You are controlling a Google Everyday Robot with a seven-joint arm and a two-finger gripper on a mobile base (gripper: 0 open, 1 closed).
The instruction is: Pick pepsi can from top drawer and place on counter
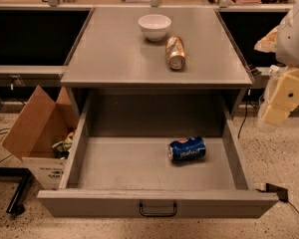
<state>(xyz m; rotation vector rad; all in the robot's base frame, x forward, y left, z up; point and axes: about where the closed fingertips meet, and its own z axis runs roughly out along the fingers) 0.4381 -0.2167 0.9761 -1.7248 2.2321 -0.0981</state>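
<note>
The pepsi can [187, 149], blue with white lettering, lies on its side on the floor of the open top drawer [79, 148], right of centre and towards the back. The drawer is pulled fully out, with its black handle [158, 210] at the front. The counter [109, 54] is the grey tabletop above it. My gripper [273, 112], cream-coloured below a white arm, hangs at the right edge of the view. It is outside the drawer's right wall, above the floor, well clear of the can.
A white bowl [154, 26] and a gold can [175, 53] lying on its side are on the counter. An open cardboard box [35, 128] stands on the floor left of the drawer. Cables run on the floor at the right.
</note>
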